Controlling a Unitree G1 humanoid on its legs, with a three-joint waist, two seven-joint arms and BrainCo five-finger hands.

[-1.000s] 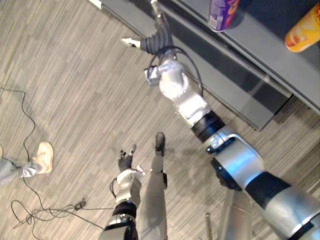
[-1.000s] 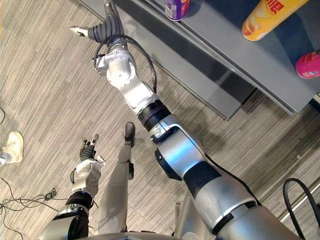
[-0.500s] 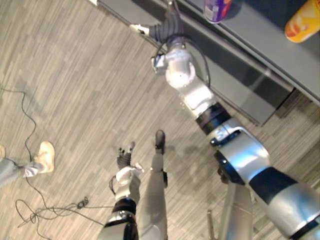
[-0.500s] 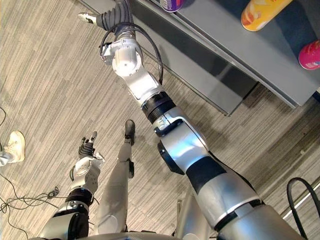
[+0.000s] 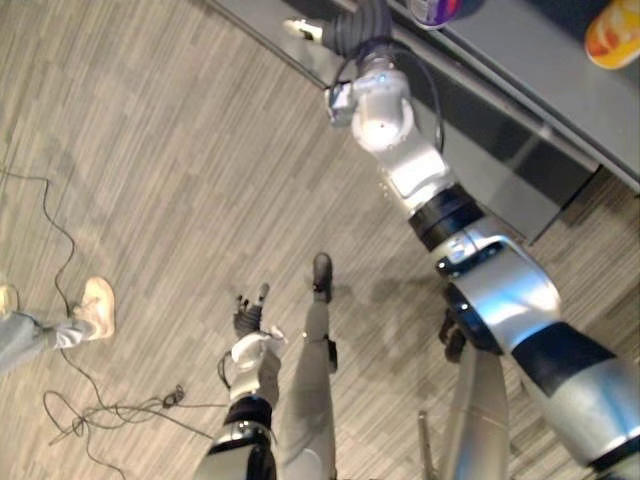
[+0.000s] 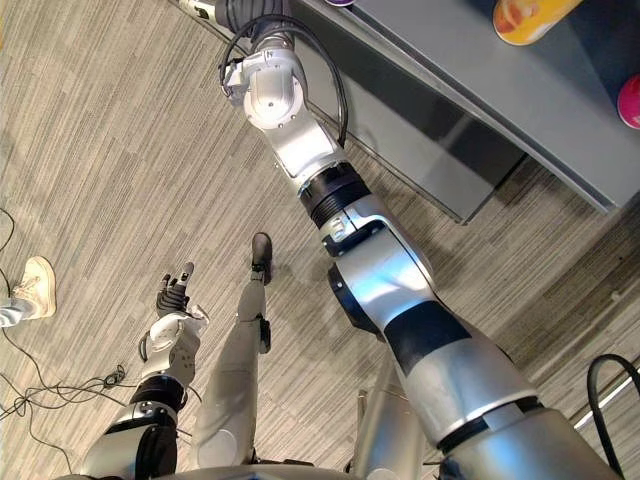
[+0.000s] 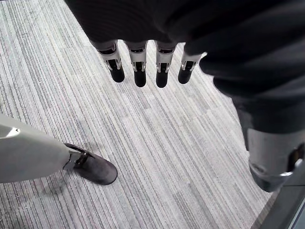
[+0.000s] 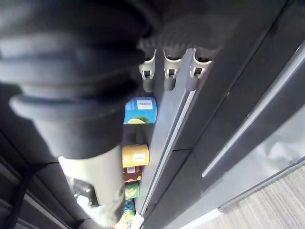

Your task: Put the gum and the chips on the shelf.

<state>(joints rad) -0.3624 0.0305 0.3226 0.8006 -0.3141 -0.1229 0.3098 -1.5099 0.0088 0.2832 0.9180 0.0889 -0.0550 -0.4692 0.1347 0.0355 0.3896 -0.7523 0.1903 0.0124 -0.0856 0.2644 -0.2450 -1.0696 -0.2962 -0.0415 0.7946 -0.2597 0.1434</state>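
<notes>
My right arm reaches far out to the dark grey shelf unit (image 5: pixel 500 150). The right hand (image 5: pixel 352 22) is against the unit's front edge, its thumb spread sideways. In the right wrist view its fingers (image 8: pixel 170 76) are straight along a grey shelf rail (image 8: pixel 167 143) and hold nothing. An orange-yellow chips tube (image 6: pixel 525 14) stands on the shelf's top board, with a pink round container (image 6: pixel 630 100) further right. A purple can (image 5: pixel 432 9) stands just beyond the right hand. My left hand (image 5: pixel 250 320) hangs low over the floor, its fingers (image 7: pixel 139 71) straight and empty.
Inside the shelf, past the right hand, stand a blue pack (image 8: pixel 141 110), an orange pack (image 8: pixel 135 155) and more packs in a row. A person's light shoe (image 5: pixel 95 305) is on the striped carpet at the left.
My right arm has stretched further out, carrying the hand along the shelf's front edge to just beside the purple can. The left hand has stayed in place.
</notes>
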